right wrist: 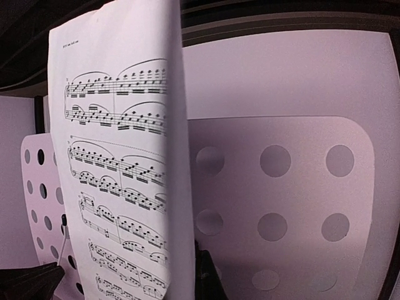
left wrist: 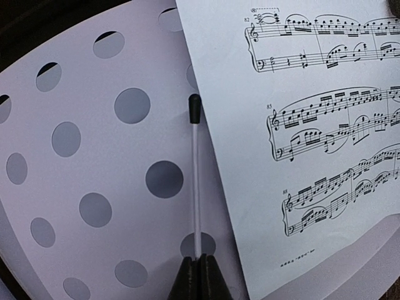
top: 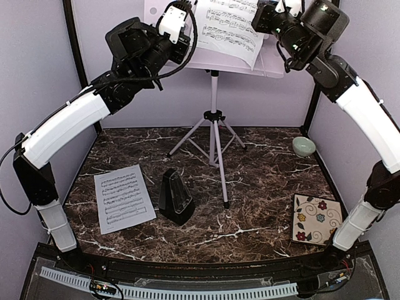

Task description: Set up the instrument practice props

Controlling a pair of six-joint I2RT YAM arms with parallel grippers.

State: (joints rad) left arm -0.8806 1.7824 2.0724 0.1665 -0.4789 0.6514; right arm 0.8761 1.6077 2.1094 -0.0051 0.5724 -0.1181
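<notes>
Both at white hole-dotted stand desk (left wrist: pixel 112 150): left gripper (left wrist: pixel 200 275) pinching thin black-tipped rod (left wrist: pixel 196 181) beside printed white sheet (left wrist: pixel 225 125) edge; right gripper (right wrist: pixel 128 262) shut.

Dark marble table (top: pixel 262 187) — sheet (top: pixel 124 198), metronome (top: pixel 175 197), tripod (top: pixel 214 134), bowl (top: pixel 304 146), tile (top: pixel 317 219).

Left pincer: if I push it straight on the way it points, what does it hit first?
Probably the stand's dotted desk, just left of the sheet. The left pincer looks shut on a thin rod lying against it; depth is unclear.
</notes>
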